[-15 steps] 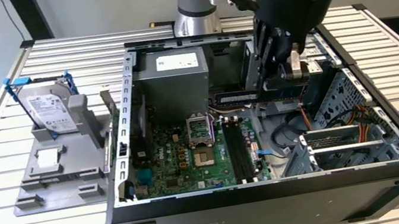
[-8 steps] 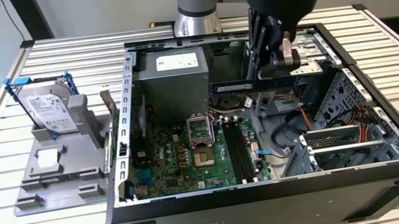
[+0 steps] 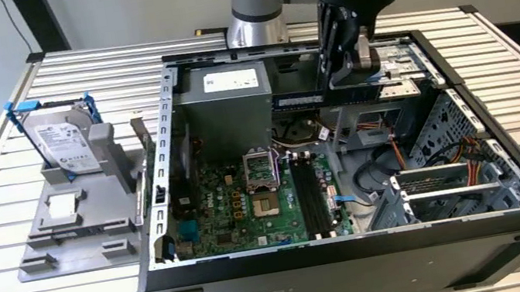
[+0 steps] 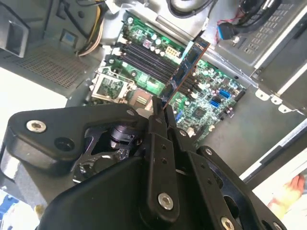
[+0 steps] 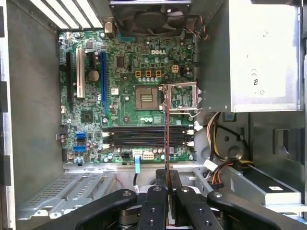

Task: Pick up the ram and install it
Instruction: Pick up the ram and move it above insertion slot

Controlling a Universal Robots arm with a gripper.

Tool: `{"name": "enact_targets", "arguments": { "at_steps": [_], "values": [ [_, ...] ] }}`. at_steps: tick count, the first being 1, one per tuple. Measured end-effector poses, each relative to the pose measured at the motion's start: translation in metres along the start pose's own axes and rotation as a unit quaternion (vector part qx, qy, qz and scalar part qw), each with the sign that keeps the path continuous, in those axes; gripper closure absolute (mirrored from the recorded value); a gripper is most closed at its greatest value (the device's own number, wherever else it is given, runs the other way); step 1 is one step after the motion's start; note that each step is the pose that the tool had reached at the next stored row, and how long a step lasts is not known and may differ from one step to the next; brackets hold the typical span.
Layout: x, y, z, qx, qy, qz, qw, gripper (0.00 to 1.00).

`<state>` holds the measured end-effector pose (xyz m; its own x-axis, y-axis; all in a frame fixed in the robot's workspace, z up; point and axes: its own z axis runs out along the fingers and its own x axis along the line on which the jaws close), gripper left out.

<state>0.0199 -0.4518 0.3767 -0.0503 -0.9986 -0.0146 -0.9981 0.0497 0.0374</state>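
The ram (image 3: 300, 100) is a slim dark stick held level above the inside of the open computer case (image 3: 160, 209), over the back part of the motherboard. My gripper (image 3: 351, 75) is shut on the middle of it. The second wrist view shows the ram (image 4: 186, 64) sticking out from the closed fingertips (image 4: 154, 114) toward the board. The first wrist view shows the ram (image 5: 166, 139) edge-on as a thin line crossing the black memory slots (image 5: 144, 136), with my gripper (image 5: 166, 181) clamped on it. In the exterior view the memory slots (image 3: 312, 196) lie lower, nearer the front.
A silver hard drive with blue rails (image 3: 61, 140) stands on a grey fixture (image 3: 70, 231) at the exterior view's left. Inside the case are the power supply (image 3: 226, 96), the open CPU socket (image 3: 260, 171), cables (image 3: 389, 169) and a drive cage (image 3: 450, 190).
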Motion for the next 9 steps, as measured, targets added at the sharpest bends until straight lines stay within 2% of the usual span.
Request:
{"name": "enact_targets", "arguments": {
  "at_steps": [2, 3, 4, 9],
  "values": [
    [0.0, -0.0001, 0.0, -0.0009, -0.0018, 0.0, 1.0, 1.0],
    [-0.0001, -0.0004, 0.0, -0.0021, -0.0058, -0.001, 0.99998, 1.0],
    [-0.0002, -0.0007, -0.0001, -0.0021, -0.0068, -0.001, 0.99997, 1.0],
    [-0.0002, -0.0009, 0.0, -0.0022, -0.0086, -0.002, 0.99996, 1.0]
  ]
}}
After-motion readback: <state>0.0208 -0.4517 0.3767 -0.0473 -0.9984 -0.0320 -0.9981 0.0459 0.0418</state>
